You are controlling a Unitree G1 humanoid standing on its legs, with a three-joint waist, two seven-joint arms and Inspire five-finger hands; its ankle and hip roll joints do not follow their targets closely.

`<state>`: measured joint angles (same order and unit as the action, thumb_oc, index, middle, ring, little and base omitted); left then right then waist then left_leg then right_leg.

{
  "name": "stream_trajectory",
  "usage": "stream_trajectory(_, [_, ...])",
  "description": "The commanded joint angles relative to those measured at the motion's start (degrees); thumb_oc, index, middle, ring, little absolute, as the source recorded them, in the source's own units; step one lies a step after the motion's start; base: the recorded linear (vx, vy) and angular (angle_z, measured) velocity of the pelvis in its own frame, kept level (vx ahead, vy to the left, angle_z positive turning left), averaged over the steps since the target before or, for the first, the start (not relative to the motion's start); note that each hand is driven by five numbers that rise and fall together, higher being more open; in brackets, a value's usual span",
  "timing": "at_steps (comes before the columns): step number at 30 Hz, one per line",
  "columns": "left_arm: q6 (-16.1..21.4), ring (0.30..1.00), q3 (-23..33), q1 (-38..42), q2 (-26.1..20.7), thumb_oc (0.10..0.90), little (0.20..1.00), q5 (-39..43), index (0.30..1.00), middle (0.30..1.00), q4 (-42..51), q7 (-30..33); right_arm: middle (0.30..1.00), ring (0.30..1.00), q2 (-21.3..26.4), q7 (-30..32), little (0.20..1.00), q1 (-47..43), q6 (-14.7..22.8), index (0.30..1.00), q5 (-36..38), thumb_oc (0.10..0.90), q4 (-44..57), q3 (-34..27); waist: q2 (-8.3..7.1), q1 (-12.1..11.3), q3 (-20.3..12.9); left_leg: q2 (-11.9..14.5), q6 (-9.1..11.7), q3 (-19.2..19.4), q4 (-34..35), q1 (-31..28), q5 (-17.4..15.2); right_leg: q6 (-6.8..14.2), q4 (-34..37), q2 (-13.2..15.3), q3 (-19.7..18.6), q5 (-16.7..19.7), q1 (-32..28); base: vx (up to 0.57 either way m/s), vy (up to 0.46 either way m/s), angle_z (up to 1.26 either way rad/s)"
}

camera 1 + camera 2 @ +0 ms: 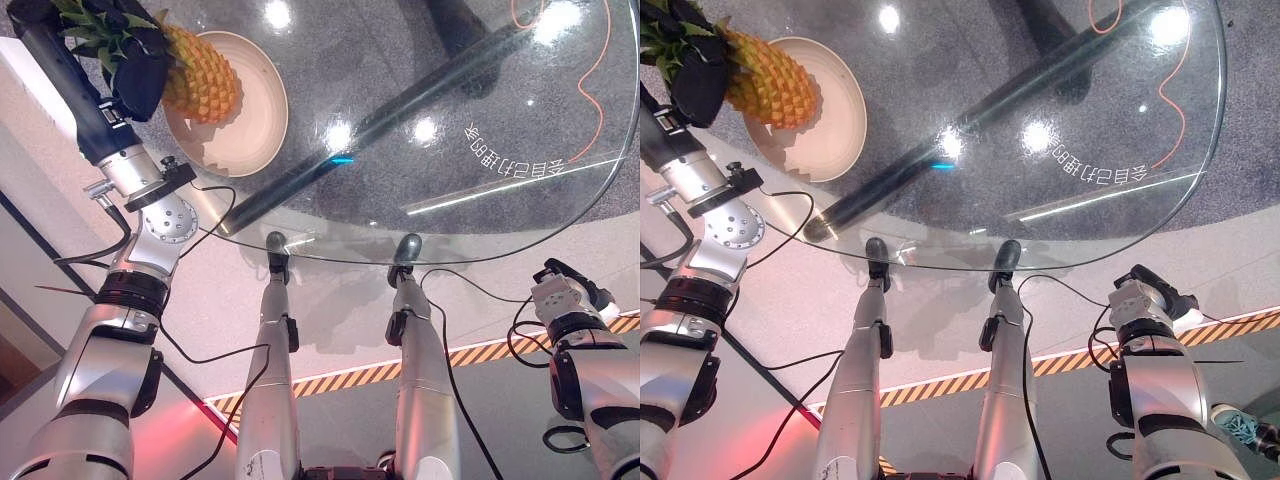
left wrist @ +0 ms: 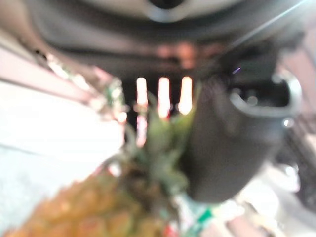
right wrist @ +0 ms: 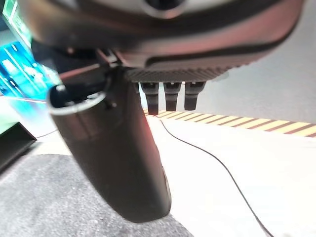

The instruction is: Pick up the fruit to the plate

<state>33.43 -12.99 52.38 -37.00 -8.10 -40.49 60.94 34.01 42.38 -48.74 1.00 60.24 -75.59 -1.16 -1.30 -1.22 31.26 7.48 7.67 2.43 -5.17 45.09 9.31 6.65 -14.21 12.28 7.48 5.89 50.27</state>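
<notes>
A yellow-orange pineapple (image 1: 200, 75) with a green crown lies tilted over the left part of the beige plate (image 1: 255, 120), at the far left of the round glass table (image 1: 480, 150). My left hand (image 1: 140, 55) is shut on the pineapple at its crown end. In the left wrist view the dark thumb (image 2: 227, 148) curls beside the leaves, with the fruit's body (image 2: 98, 207) below them. Whether the fruit rests on the plate I cannot tell. My right hand (image 1: 570, 280) hangs low beside the table's near right edge, and its fingers (image 3: 168, 96) are straight and hold nothing.
A dark bar (image 1: 400, 110) of the table's base runs slantwise under the glass. An orange line runs on the glass table top. Yellow-and-black tape (image 1: 480, 355) crosses the floor near the table's front edge.
</notes>
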Motion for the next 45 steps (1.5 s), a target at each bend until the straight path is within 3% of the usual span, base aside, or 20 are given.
stream_trajectory(1, [3.1,0.3,2.4,5.6,-2.5,0.1,0.2,-2.4,0.3,0.3,3.3,4.9,0.9,0.9,6.2,-0.4,0.9,4.6,-1.1,0.9,1.0,0.8,-4.0,1.8,1.06,0.4,-1.5,-2.1,-0.3,-1.0,-5.3,1.8,-6.2,1.3,2.4,-1.9,2.1,-2.0,-3.2,0.0,0.0,0.0])
stream_trajectory(9, [3.4,0.3,2.5,4.6,-1.9,0.1,0.2,-2.9,0.3,0.3,3.2,4.9,0.9,0.9,5.6,-2.8,0.9,5.0,-1.9,0.9,0.4,0.8,-4.2,2.1,0.87,0.3,-1.5,-2.0,-0.2,-1.0,-5.3,1.7,-6.0,1.3,2.3,-1.9,2.2,-2.0,-3.3,0.0,0.0,0.0])
stream_trajectory(34, [6.1,0.302,1.2,5.6,-1.0,0.103,0.203,-1.8,0.302,0.302,4.3,1.9,0.9,0.9,5.5,-1.5,0.9,3.2,-0.2,0.9,-1.4,0.8,-3.6,2.6,0.78,0.3,-1.5,-1.8,0.1,-0.8,-5.2,1.9,-5.8,1.6,2.1,-1.8,2.3,-1.9,-3.0,0.0,0.0,0.0])
stream_trajectory(36, [6.4,0.434,1.0,5.6,-0.7,0.256,0.356,-1.9,0.434,0.434,4.3,1.7,0.9,0.9,5.5,-1.5,0.9,3.0,-0.2,0.9,-1.4,0.8,-3.7,2.7,0.75,0.3,-1.5,-1.8,0.0,-0.8,-5.3,2.0,-5.8,1.6,1.9,-1.7,2.3,-1.9,-2.9,0.0,0.0,0.0])
stream_trajectory(37, [6.4,0.467,0.9,5.6,-0.6,0.295,0.395,-1.9,0.467,0.467,4.3,1.6,0.9,0.9,5.6,-1.5,0.9,2.9,-0.3,0.9,-1.4,0.8,-3.7,2.8,0.73,0.3,-1.5,-1.8,0.1,-0.8,-5.4,2.0,-5.9,1.6,1.9,-1.8,2.3,-1.9,-2.9,0.0,0.0,0.0])
stream_trajectory(38, [6.5,0.467,0.8,5.6,-0.6,0.295,0.395,-1.8,0.467,0.467,4.4,1.4,0.9,0.9,5.6,-1.3,0.9,2.8,-0.2,0.9,-1.4,0.8,-3.7,2.9,0.75,0.3,-1.5,-1.8,0.0,-0.8,-5.4,2.0,-5.9,1.6,1.9,-1.8,2.3,-1.9,-2.9,0.0,0.0,0.0])
stream_trajectory(40, [6.6,0.542,0.7,5.4,-0.7,0.383,0.483,-1.7,0.542,0.542,4.6,1.4,0.9,0.9,5.6,-1.1,0.9,2.9,-0.3,0.9,-1.4,0.8,-3.6,2.8,0.75,0.3,-1.5,-1.8,0.0,-0.7,-5.4,2.0,-5.9,1.6,1.9,-1.8,2.2,-1.9,-2.9,0.0,0.0,0.0])
stream_trajectory(44, [6.7,0.58,0.8,5.1,-0.7,0.427,0.527,-1.6,0.58,0.58,4.6,1.2,0.9,0.9,5.5,-1.2,0.9,3.2,0.0,0.9,-1.3,0.8,-3.7,2.8,0.76,0.3,-1.5,-1.8,0.0,-0.6,-5.6,1.8,-5.9,1.5,1.9,-1.7,2.3,-1.9,-3.2,0.0,0.0,0.0])
stream_trajectory(45, [6.7,0.622,0.7,5.0,-0.8,0.476,0.576,-1.4,0.622,0.622,4.7,1.1,0.9,0.9,5.5,-1.3,0.9,3.2,0.1,0.9,-1.3,0.8,-3.7,2.8,0.79,0.3,-1.5,-1.8,0.0,-0.6,-5.6,1.8,-6.0,1.6,2.0,-1.7,2.3,-1.9,-3.2,0.0,0.0,0.0])
